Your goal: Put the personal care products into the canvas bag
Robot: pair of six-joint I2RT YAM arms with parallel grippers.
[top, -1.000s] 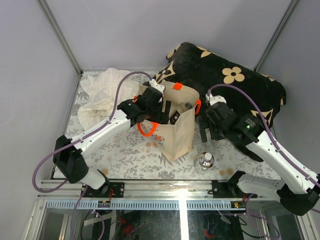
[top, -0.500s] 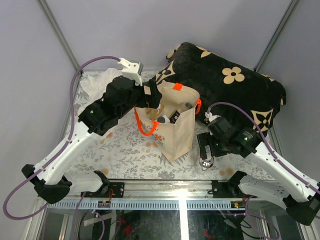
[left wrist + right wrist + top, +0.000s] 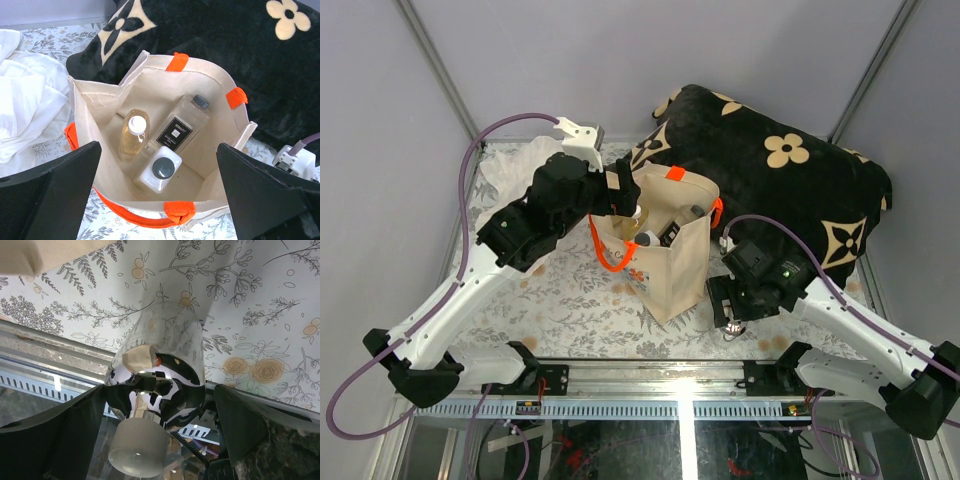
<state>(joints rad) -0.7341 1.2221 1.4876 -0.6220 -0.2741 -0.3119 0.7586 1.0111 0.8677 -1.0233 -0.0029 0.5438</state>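
Lowered since earlier, right claw [image 3: 158, 407] now straddles squat bottle [image 3: 161, 371].

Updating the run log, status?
Left claw open over canvas bag. Amber bottle, whitish bottle, tall clear bottle inside. Right claw open astride squat bottle on table. Nothing blocking.

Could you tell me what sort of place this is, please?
Probably a robot lab test cell: plain grey panel walls, a left arm and right arm bolted to a metal rail, and a floral tablecloth with a cushion as props.
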